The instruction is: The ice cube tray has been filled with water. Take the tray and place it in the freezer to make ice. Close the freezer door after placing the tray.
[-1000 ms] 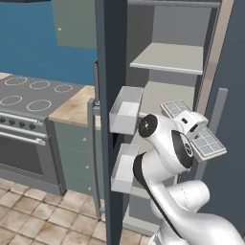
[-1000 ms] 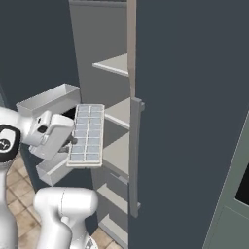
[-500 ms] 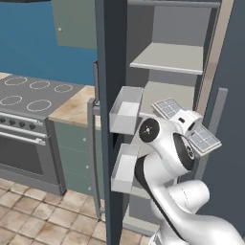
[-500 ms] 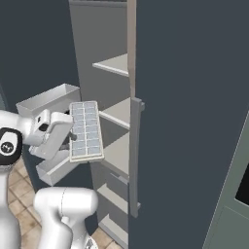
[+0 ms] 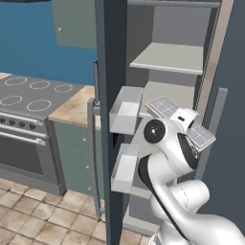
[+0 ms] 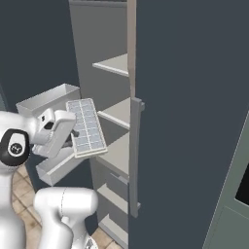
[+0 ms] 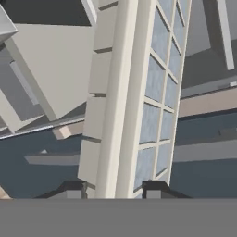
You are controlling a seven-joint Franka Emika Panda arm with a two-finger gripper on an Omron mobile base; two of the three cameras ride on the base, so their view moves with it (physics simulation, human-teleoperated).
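The two-finger gripper (image 7: 115,189) clamped the pale grey gridded ice cube tray (image 6: 86,127) before the dark slate freezer's (image 6: 116,63) shelves.

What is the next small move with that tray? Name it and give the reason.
Probably carry the ice cube tray forward onto the middle freezer shelf. The gripper is shut on the tray's long edge, the tray hangs tilted in front of the open freezer, and that shelf looks bare.
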